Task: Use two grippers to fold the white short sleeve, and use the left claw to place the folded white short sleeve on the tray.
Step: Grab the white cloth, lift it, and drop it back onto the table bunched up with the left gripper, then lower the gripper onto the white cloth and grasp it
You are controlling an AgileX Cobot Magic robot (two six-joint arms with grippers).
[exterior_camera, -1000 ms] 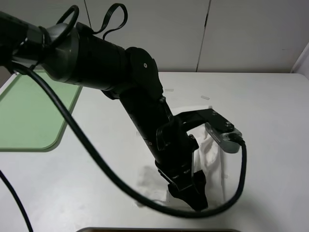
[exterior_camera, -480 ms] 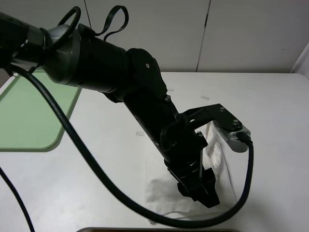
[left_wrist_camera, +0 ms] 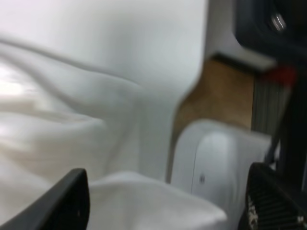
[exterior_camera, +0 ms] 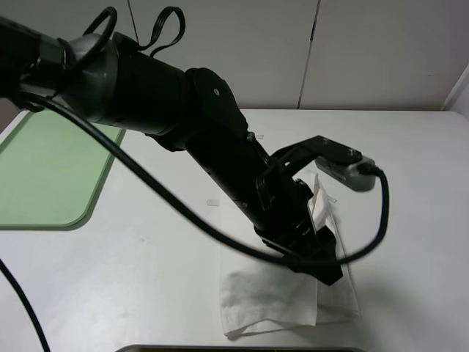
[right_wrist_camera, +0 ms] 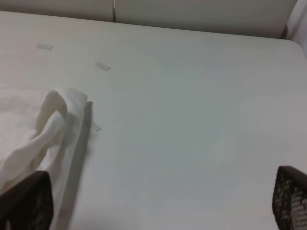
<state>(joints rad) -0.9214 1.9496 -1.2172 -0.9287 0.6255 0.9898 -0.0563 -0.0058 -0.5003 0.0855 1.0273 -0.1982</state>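
1. We see the white short sleeve (exterior_camera: 272, 293) lying folded and wrinkled on the counter (exterior_camera: 410, 169), near its front edge, well apart from the tray (exterior_camera: 44, 176) at the far left.
2. Our left tool (exterior_camera: 322, 265) hangs low over the shirt's right part, at the end of the thick black arm (exterior_camera: 183, 110); in the left wrist view its fingertips (left_wrist_camera: 72, 201) stand apart with white cloth bunched between them, though we cannot tell whether they grip it.
3. Our right tool (right_wrist_camera: 153, 208) is spread wide, pinching nothing, with the shirt's bunched edge well below it.
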